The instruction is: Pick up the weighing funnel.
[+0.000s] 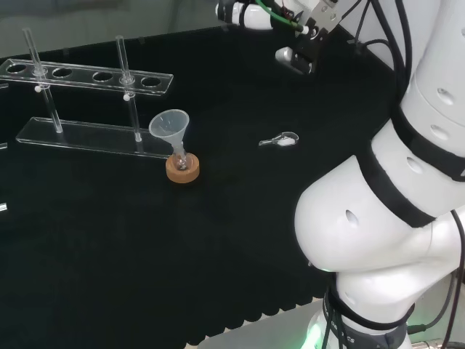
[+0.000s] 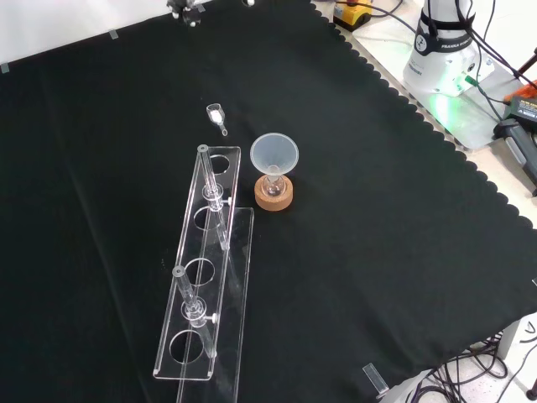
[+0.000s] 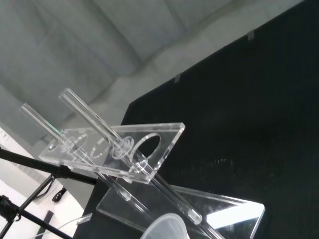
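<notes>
Because probably light, slippery and easy to break, pinch the tiny weighing funnel (image 1: 280,139) by its wider scoop end. Find it flat on the bench (image 1: 109,240), near the funnel (image 1: 171,127). Cannot tell how the fingers sit on the hand (image 1: 296,58), well apart from the funnel.

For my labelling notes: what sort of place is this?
Probably a laboratory bench set up for robot trials: a clear rack with round holes, a funnel standing in a small flask on a cork ring, and a white robot arm.
</notes>
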